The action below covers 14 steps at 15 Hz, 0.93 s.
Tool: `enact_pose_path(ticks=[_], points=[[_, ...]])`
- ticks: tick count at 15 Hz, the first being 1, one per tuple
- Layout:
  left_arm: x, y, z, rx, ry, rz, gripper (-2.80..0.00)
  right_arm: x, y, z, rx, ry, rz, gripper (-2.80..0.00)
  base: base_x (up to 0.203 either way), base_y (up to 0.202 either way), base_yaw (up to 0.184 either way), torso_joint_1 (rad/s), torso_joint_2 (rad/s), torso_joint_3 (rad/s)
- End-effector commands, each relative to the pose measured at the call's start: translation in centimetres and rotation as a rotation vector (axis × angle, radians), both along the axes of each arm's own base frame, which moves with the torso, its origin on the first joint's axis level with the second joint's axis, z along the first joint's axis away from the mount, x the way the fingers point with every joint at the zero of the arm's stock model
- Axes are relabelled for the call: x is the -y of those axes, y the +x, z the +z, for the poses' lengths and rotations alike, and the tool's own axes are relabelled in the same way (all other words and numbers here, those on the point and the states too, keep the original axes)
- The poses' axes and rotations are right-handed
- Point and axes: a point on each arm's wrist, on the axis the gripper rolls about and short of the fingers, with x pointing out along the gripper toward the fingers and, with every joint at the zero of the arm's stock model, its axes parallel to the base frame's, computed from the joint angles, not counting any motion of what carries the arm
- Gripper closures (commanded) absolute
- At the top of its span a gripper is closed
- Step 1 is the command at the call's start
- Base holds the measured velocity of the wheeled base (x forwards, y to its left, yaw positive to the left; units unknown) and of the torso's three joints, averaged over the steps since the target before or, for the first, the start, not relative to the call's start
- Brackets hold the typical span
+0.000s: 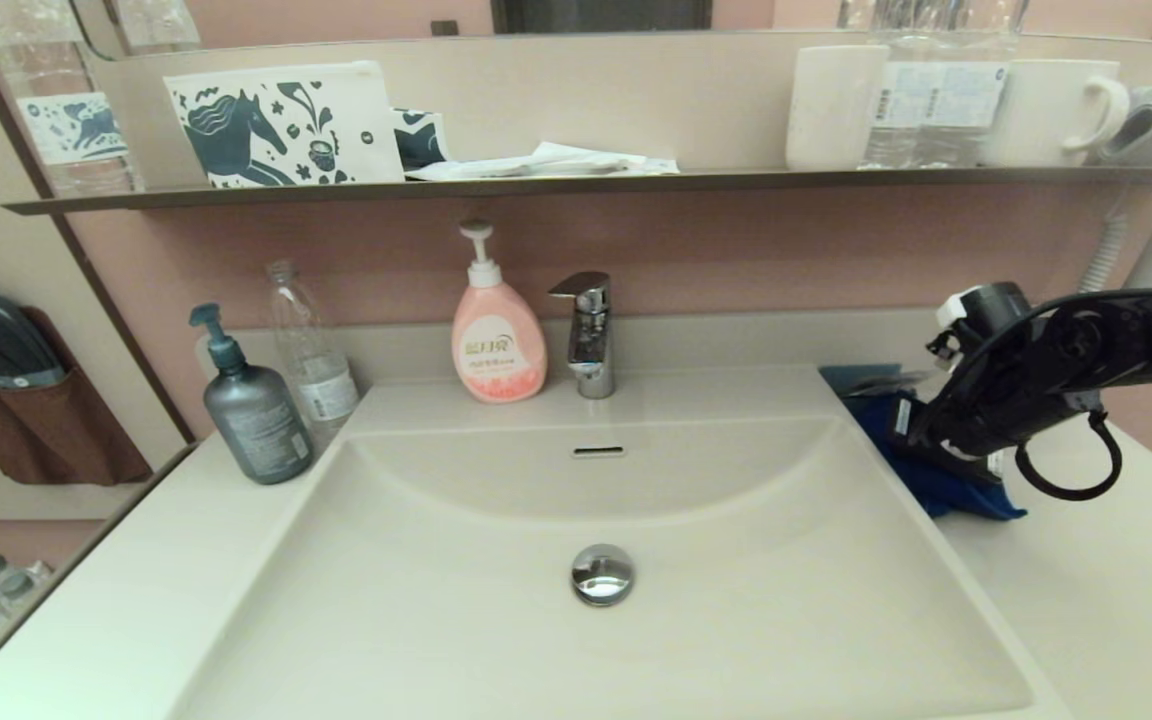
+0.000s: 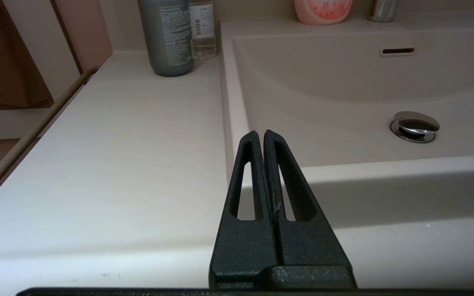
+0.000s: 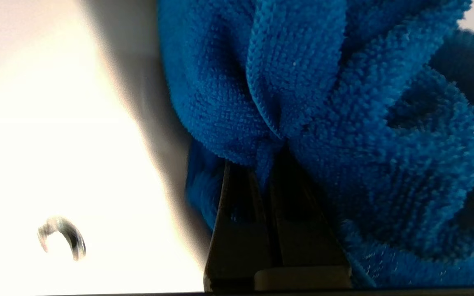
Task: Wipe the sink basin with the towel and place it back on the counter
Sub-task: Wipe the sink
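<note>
The cream-white sink basin (image 1: 496, 600) fills the middle of the head view, with its chrome drain plug (image 1: 602, 573) and overflow slot (image 1: 598, 451). The dark blue towel (image 1: 936, 480) lies bunched on the counter (image 1: 1116, 600) just right of the basin's rim. My right gripper (image 3: 263, 164) is down on it, shut with a fold of the towel (image 3: 323, 102) pinched between the fingertips. In the head view the right arm (image 1: 1036, 370) covers much of the cloth. My left gripper (image 2: 259, 133) hovers shut and empty over the basin's front left corner.
A grey pump bottle (image 1: 251, 405) and a clear bottle (image 1: 311, 350) stand at the basin's back left corner, and a pink soap dispenser (image 1: 496, 335) stands behind the basin beside the chrome tap (image 1: 588, 335). A teal tray (image 1: 861, 378) lies behind the towel. The dark shelf (image 1: 586, 185) above holds mugs and a pouch.
</note>
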Motion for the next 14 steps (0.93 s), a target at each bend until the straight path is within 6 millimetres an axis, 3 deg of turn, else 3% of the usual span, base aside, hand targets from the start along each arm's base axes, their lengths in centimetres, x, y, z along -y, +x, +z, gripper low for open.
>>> enact_pose_path(ticks=[1, 6, 12, 14], points=[[0.0, 0.0, 0.0, 0.0, 0.001, -0.001, 0.0, -1.2, -2.1, 1.2, -0.021, 0.012, 0.025, 0.0, 0.0, 0.0, 0.0, 0.0, 0.0, 0.0], [0.0, 0.0, 0.0, -0.001, 0.001, 0.0, 0.0, -3.0, -6.6, 1.5, -0.079, 0.024, 0.07, 0.0, 0.0, 0.0, 0.0, 0.0, 0.0, 0.0], [0.0, 0.0, 0.0, 0.0, 0.001, 0.0, 0.0, -3.2, -13.3, -0.9, -0.24, 0.068, 0.148, 0.0, 0.0, 0.0, 0.0, 0.0, 0.0, 0.0], [0.0, 0.0, 0.0, 0.0, 0.001, 0.001, 0.0, -3.1, -15.5, -0.1, -0.223, 0.09, 0.181, 0.0, 0.0, 0.0, 0.0, 0.0, 0.0, 0.0]])
